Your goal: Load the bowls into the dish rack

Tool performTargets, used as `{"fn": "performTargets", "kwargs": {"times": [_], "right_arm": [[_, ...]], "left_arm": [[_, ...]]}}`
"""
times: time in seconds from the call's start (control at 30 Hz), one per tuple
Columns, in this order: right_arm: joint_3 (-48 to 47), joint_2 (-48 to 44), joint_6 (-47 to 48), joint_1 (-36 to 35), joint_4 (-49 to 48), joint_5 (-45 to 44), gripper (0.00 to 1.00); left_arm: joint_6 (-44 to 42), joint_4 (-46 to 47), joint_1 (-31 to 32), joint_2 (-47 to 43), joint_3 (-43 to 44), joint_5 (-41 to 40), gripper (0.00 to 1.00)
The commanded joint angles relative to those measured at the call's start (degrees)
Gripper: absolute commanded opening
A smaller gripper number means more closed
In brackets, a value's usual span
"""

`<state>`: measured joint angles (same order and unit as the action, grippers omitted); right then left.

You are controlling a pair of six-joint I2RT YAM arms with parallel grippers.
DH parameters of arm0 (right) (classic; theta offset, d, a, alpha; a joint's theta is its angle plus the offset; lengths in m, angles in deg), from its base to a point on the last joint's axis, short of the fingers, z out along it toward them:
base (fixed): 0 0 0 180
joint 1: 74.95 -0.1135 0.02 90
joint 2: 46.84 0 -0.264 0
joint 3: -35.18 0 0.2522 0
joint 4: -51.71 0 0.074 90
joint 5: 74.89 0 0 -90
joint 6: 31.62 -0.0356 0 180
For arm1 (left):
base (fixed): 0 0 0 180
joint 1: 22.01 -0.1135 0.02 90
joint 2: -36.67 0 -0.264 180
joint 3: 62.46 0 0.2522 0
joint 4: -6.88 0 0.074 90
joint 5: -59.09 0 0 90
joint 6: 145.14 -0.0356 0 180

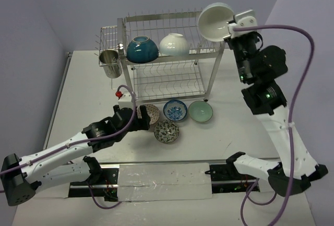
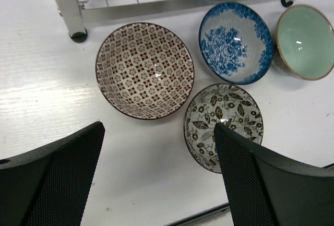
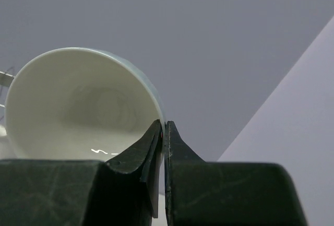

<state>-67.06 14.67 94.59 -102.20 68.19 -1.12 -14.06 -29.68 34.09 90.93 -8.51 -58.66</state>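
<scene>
Smooth white ceramic bowl pinched at its thin rim by the right gripper, near the shiny wire dish rack top, left gripper spread wide just beside round red lattice-patterned bowl.

Left arm reaches low, left gripper spread wide; right arm rears high, right gripper pinching the white bowl by its rim.
</scene>
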Motion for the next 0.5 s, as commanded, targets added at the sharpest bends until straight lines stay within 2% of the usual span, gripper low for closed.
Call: {"fn": "performTargets", "kwargs": {"times": [0.0,0.07,0.23,0.47], "right_arm": [[-1.34,2.55,10.53,-0.53,-19.32,1.64,0.00],[-0.29,4.91,13.18,-0.53,-25.55,1.38,0.00],[2.70,8.44,21.35,-0.44,-34.17,1.81,0.00],[11.67,12.48,29.44,-0.27,-50.26,3.57,0.00]], "left_arm": [[1.37,-2.15,-0.46,-3.19,-1.07,-2.48,0.92],[2.16,-3.12,-0.64,-4.51,-1.60,-3.10,0.92],[3.48,-5.23,-0.90,-6.36,-2.48,-4.77,0.92],[4.10,-7.07,-1.08,-8.38,-2.66,-6.96,0.92]]}}
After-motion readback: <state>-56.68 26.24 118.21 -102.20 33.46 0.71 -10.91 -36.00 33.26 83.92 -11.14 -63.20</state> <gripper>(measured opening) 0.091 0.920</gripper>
